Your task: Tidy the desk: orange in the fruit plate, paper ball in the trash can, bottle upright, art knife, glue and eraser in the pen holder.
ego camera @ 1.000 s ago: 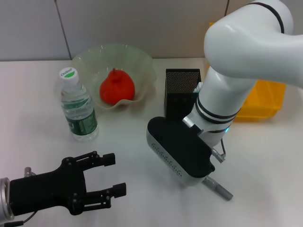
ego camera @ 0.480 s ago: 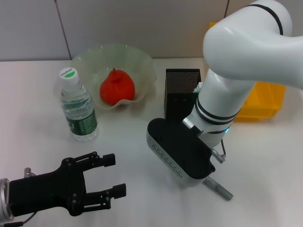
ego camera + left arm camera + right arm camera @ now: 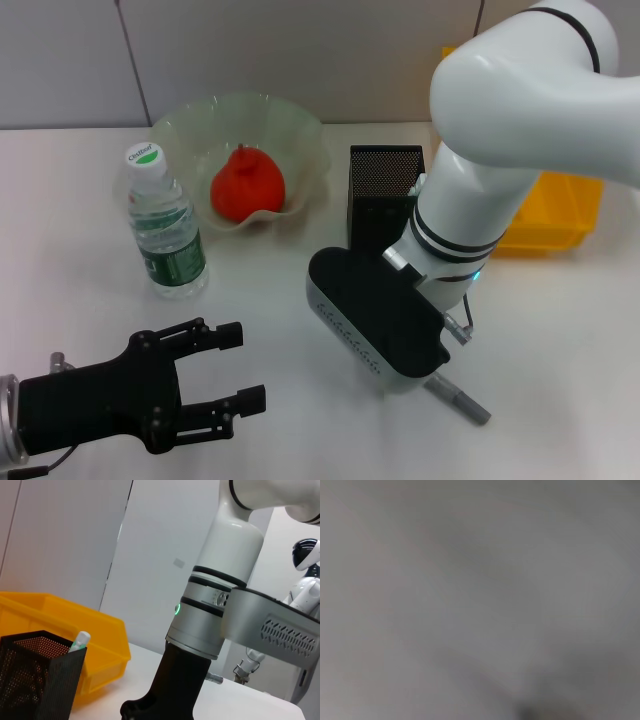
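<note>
- Right gripper (image 3: 432, 372): I have it low over the knife (image 3: 459, 400); grip not visible to me.
- Left gripper (image 3: 245, 368): fingers apart, empty.
- Orange (image 3: 246, 184): in plate (image 3: 300, 130).

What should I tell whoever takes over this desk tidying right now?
Left gripper: open, idle low at the near left of the table, holding nothing.
Right arm: bent down over a grey pen-like item lying on the table; its fingers are hidden.
Done: orange in the fruit plate, bottle upright, one white-tipped item already in the pen holder.
Left: the grey item still needs to go in the holder. Paper ball and eraser are not visible.
</note>
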Robot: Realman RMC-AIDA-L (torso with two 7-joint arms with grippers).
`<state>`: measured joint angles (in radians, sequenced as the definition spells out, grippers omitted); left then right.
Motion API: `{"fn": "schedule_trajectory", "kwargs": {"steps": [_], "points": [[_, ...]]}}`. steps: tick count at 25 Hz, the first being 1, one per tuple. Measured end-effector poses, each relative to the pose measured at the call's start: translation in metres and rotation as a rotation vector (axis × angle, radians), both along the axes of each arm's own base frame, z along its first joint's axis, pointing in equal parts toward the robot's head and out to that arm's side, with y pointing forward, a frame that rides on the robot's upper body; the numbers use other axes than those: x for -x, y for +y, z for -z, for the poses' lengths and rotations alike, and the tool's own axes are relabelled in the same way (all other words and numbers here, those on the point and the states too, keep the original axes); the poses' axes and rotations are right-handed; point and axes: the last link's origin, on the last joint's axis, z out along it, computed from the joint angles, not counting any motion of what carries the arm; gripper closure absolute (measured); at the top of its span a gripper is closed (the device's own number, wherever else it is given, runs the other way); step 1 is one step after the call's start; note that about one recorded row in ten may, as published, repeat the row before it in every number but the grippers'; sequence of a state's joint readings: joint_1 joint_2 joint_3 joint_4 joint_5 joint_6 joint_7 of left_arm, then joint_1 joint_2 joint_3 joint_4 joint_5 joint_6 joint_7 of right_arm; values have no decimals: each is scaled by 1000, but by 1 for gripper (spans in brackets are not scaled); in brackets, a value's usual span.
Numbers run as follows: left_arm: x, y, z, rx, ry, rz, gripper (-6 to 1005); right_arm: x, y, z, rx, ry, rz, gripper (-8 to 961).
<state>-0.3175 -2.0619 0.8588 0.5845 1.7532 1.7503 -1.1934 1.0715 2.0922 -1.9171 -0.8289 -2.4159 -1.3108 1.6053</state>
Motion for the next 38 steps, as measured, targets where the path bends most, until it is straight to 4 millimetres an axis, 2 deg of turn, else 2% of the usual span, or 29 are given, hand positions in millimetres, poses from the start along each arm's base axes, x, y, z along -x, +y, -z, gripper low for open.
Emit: {"fn": "schedule_trajectory", "kwargs": {"steps": [6,11,12,13,16,17,18,22,27,38], "points": [[0,0,0,-1,0,0,186,15,-2,-8,-15,36,6,546],[0,0,-1,-2,0,0,186,34,2,-37,-85,97,37,548],[0,0,-1,-2,1,0,186,41,6,-49,-133,132,42,548],[0,0,-1,-2,1,0,186,41,6,-49,-133,132,42,548],[1,0,-1,-2,1,-1,186,49,13,-67,-212,193,51,548],[1,-1,-1,-1,0,-1,186,55,17,-79,-257,239,59,548],[1,-1,-1,-1,0,-1,186,55,17,-79,-257,239,59,548],[2,-3,-2,7,-1,2,186,63,27,-102,-371,342,96,548],[2,-5,-2,13,-4,4,186,61,37,-112,-445,399,120,548],[2,-6,-2,19,-6,10,186,57,45,-116,-517,433,138,548]]}}
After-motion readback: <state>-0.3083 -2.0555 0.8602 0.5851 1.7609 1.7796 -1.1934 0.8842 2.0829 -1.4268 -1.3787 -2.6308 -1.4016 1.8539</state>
